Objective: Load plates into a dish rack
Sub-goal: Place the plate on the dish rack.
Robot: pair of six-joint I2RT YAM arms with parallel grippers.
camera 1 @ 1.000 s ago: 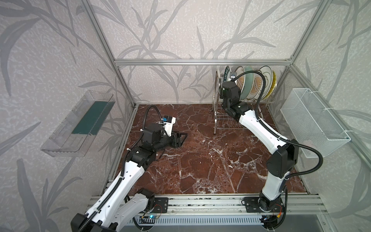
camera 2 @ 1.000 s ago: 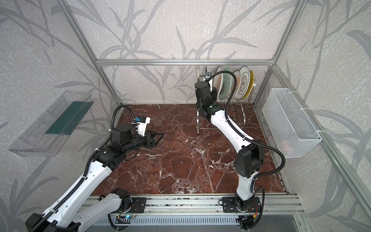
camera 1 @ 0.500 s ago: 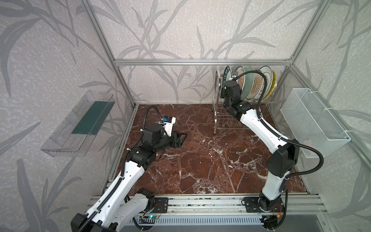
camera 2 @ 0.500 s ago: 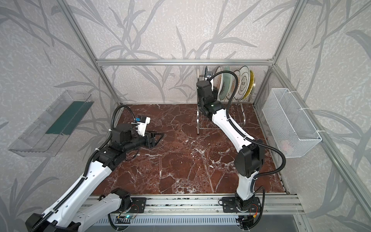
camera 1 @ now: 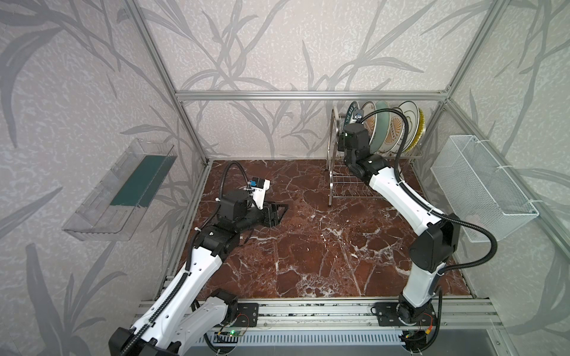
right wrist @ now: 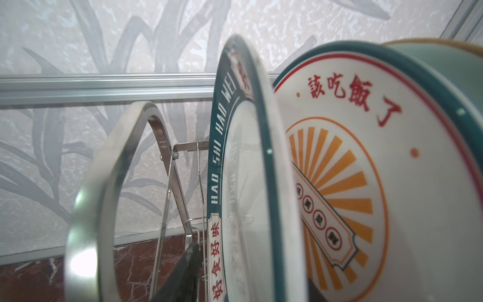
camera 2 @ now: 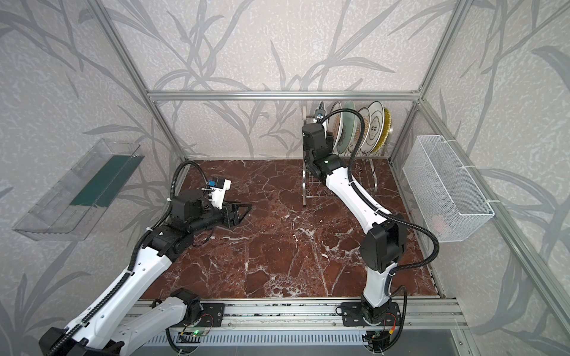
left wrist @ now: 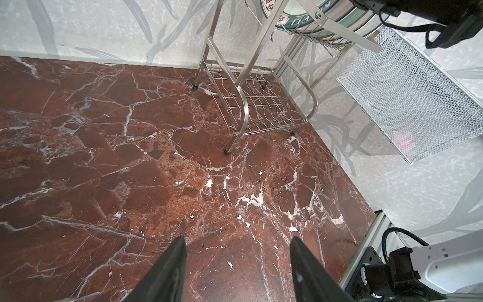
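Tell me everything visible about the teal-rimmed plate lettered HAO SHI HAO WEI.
The teal-rimmed plate is round and glossy, seemingly ceramic, with a white centre, white Latin lettering on the teal band and red characters on cream panels. It stands upright on edge in the dish rack's top tier, the end plate beside the arched side frame, with a gap to the sunburst plate. The right gripper's jaws straddle its lower rim, open; the clearly visible jaw does not touch it.
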